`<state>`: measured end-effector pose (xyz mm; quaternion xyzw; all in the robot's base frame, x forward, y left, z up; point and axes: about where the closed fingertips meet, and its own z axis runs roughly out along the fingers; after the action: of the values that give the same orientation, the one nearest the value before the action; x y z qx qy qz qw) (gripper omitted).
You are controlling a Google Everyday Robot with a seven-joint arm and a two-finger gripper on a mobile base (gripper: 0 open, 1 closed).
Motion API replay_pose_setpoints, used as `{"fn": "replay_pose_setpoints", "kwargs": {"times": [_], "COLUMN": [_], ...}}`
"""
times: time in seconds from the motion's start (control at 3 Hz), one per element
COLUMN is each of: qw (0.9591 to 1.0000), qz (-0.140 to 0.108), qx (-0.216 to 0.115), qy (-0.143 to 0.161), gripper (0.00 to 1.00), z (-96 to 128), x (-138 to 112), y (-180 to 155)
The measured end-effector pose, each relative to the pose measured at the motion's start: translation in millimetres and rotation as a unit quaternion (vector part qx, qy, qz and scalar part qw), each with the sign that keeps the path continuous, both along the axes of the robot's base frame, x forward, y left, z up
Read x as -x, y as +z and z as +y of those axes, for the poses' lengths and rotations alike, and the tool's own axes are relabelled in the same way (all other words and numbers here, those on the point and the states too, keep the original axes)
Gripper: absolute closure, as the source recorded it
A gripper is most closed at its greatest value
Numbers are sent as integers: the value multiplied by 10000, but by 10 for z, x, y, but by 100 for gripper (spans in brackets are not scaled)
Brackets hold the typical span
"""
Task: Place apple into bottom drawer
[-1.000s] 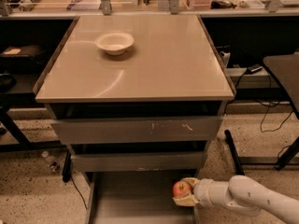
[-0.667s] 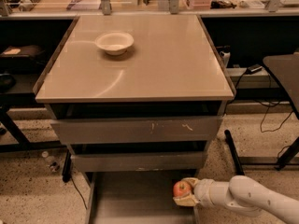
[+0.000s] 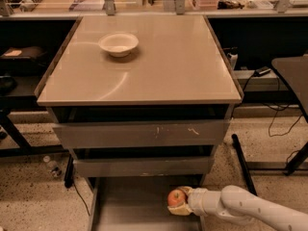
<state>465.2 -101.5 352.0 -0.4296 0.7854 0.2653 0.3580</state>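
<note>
The small red-orange apple (image 3: 176, 197) sits between the fingers of my gripper (image 3: 180, 200), which reaches in from the lower right on a white arm. The gripper is shut on the apple and holds it just over the right side of the bottom drawer (image 3: 130, 206). That drawer is pulled out, a shallow grey tray with thin side rails, at the bottom of the view. I cannot tell whether the apple touches the drawer floor.
A cream bowl (image 3: 118, 44) stands on the tan cabinet top (image 3: 159, 66). The scratched top drawer front (image 3: 144, 134) and the plain middle drawer front (image 3: 142, 166) are above the open drawer. A dark table leg (image 3: 243, 162) and cables lie to the right.
</note>
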Motion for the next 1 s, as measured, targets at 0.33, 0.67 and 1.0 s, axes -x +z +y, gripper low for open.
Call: {"fn": "replay_pose_setpoints", "kwargs": {"times": [0.33, 0.67, 1.0], "qw": [9978, 9919, 9902], "qz": [-638, -1206, -1291], "qx": [174, 404, 503], "qy": [-31, 55, 147], "gripper": [100, 100, 100], "z": [174, 242, 225], "x": [-117, -259, -393], "y": [-213, -474, -882]}}
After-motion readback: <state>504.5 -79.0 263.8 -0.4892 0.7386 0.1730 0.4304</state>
